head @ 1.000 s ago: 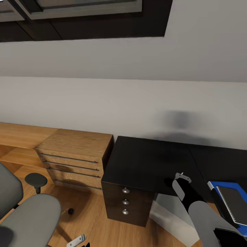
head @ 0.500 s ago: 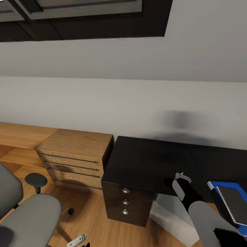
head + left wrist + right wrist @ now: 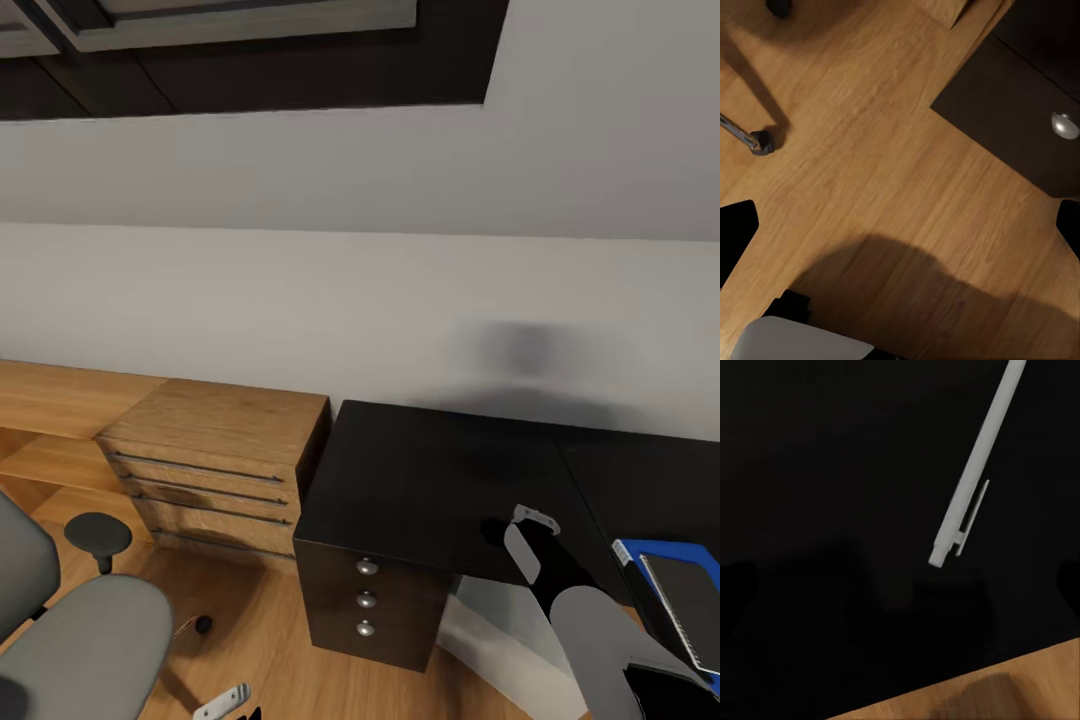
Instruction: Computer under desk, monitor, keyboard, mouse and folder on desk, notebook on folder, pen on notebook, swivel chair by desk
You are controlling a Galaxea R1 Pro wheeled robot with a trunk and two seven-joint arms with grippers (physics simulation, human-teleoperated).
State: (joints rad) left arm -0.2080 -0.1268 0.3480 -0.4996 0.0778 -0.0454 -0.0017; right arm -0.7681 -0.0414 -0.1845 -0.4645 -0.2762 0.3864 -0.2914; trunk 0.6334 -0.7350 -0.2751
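Right wrist view: pen [image 3: 975, 472] lying on desk [image 3: 832, 510]. Head view: notebook [image 3: 690, 600] on folder [image 3: 640, 552]. Left gripper fingers [image 3: 735, 236] spread wide; right gripper [image 3: 530, 520] state unclear.

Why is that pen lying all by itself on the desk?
It does look out of place. The pen lies slanted and alone on the bare black desk, near its edge, under the right gripper. The notebook it belongs on already sits on the blue folder further along the desk.
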